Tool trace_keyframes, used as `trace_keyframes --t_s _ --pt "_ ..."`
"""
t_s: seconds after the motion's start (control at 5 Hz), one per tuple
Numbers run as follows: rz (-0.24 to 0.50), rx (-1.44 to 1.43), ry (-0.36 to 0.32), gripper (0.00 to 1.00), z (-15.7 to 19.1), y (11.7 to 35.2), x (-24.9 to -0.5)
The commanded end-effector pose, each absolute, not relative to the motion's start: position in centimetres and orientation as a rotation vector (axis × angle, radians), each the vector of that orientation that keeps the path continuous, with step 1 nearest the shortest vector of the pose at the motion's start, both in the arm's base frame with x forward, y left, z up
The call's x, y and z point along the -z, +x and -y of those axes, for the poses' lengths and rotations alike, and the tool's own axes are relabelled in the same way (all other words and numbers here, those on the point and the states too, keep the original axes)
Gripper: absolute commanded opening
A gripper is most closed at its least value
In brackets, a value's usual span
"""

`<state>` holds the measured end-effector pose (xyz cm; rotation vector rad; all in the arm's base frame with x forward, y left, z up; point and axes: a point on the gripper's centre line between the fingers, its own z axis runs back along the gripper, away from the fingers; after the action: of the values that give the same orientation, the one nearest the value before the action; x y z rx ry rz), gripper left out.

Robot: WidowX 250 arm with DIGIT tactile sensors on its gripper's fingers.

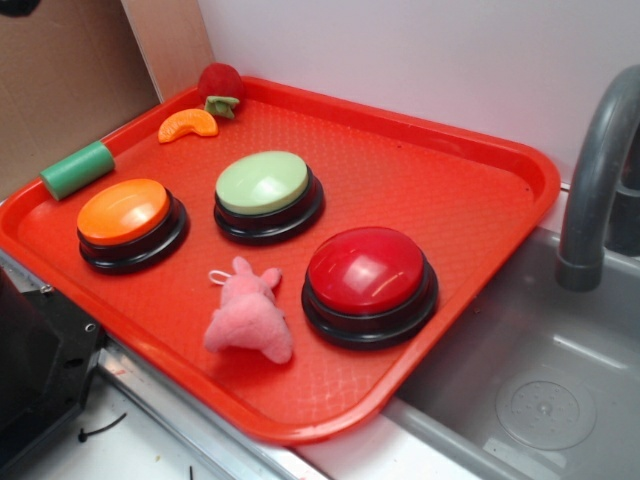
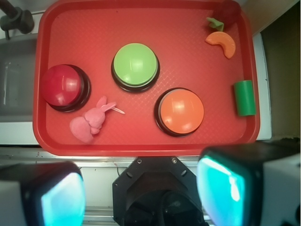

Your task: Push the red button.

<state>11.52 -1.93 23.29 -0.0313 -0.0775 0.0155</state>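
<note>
In the wrist view, a red tray (image 2: 146, 139) fills most of the frame. On its left side sits the red button (image 2: 63, 85), with a pink plush bunny (image 2: 90, 121) just off its lower right edge. Further right stand the green button (image 2: 135, 65) and then the orange button (image 2: 180, 111), each apart from the others. At the far right are an orange slice (image 2: 223, 43), a red strawberry (image 2: 226, 13) in the tray's corner, and a green cylinder (image 2: 244, 97) lying on the rim. Only this view shows the gripper (image 2: 150, 190): its two fingers (image 2: 221, 186) are spread wide apart, holding nothing, hanging over the desk below the tray's near edge. Both views show the grey sink (image 1: 540, 390) and faucet (image 1: 595, 180) beside the tray, nearest the red button.
</note>
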Motion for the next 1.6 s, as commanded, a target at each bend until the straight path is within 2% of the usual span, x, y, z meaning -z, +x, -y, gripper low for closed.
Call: trace_keyframes --t_s 0.0,0.2,0.4,0.6,0.8,1.0,1.2,1.4 --pt "0.077 -0.015 -0.031 1.0 1.9 11.5 -23.3" --pt "-0.035 0.249 0.133 1.0 6.9 16.5 -19.1" --pt "0.064 0.493 0.135 1.0 13.1 19.4 -17.4" --pt "0.119 0.699 0.093 1.0 16.1 18.7 -15.8" --pt "0.128 0.747 0.061 1.0 15.9 17.9 -14.1" --pt "0.122 0.78 -0.006 1.0 15.8 18.0 -11.7" --pt "0.072 0.814 -0.045 1.0 16.2 18.4 -9.4" --pt "0.079 0.812 -0.056 1.0 15.5 19.1 -8.3"
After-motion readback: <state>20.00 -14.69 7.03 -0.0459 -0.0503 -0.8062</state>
